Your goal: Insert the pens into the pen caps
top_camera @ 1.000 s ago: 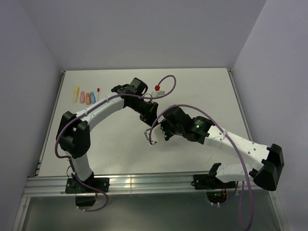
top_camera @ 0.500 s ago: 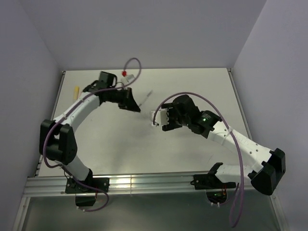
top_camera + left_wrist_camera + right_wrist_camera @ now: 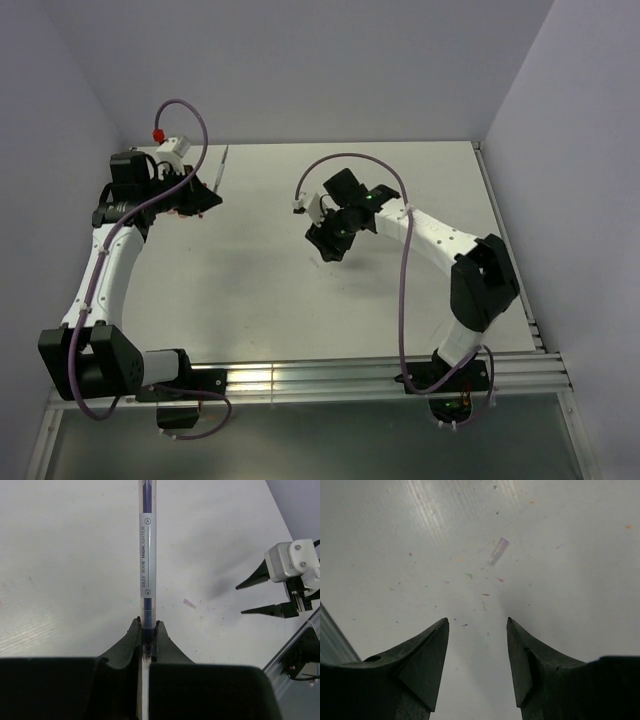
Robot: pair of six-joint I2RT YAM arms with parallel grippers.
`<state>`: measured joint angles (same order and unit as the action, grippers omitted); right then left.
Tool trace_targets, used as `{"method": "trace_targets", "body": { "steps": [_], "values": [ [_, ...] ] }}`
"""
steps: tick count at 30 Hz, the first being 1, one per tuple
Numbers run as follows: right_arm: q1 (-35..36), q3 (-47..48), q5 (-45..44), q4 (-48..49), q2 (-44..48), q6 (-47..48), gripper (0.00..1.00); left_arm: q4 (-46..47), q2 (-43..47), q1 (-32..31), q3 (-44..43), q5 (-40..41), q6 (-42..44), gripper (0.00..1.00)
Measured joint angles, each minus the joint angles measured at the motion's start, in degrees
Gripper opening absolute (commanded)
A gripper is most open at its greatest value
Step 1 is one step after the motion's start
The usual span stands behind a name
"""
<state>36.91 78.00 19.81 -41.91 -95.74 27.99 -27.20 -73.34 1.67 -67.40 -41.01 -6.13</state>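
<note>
A thin clear pen (image 3: 146,545) with dark blue ink and a printed label sticks out forward from my left gripper (image 3: 147,626), which is shut on its lower end. From above, that pen (image 3: 220,165) points toward the back edge, with the left gripper (image 3: 208,196) at the table's far left. My right gripper (image 3: 477,622) hangs open over the table's middle (image 3: 325,248) with nothing between its fingers. A tiny clear, purple-tinted pen cap (image 3: 498,551) lies on the table ahead of the right gripper's open jaws, apart from them.
The right gripper (image 3: 240,600) also shows at the right of the left wrist view, jaws apart. The white table (image 3: 250,280) carries small ink specks. A metal rail (image 3: 300,380) runs along the near edge, and walls close in the back and sides.
My left arm has swung from the table's middle to the far left, carrying the thin pen. The right arm has folded back toward the middle, and its jaws now stand open.
</note>
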Motion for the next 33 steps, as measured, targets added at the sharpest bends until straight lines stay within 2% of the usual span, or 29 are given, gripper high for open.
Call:
{"method": "trace_targets", "body": {
  "steps": [4, 11, 21, 28, 33],
  "values": [
    [0.76, 2.27, 1.84, -1.6, -3.87, -6.12, 0.53, 0.0, -0.07, 2.89, 0.9, -0.02, 0.04, 0.0],
    [4.09, 2.64, 0.02, -0.28, -8.11, -11.89, 0.5, 2.23, -0.07, 3.15, 4.26, -1.2, -2.54, 0.0],
    [4.85, 2.43, -8.31, 3.78, -13.62, -16.37, 0.46, 4.31, -0.07, 3.15, 4.37, -3.8, -4.98, 0.0],
    [4.85, 2.49, -11.21, 6.14, -17.4, -17.75, 0.46, 5.2, -0.44, 3.15, 4.72, -5.14, -5.81, 0.0],
    [4.96, 2.69, -12.48, 7.52, -19.15, -17.92, 0.42, 5.38, -1.16, 3.15, 4.74, -5.66, -5.84, 0.0]
  ]
}}
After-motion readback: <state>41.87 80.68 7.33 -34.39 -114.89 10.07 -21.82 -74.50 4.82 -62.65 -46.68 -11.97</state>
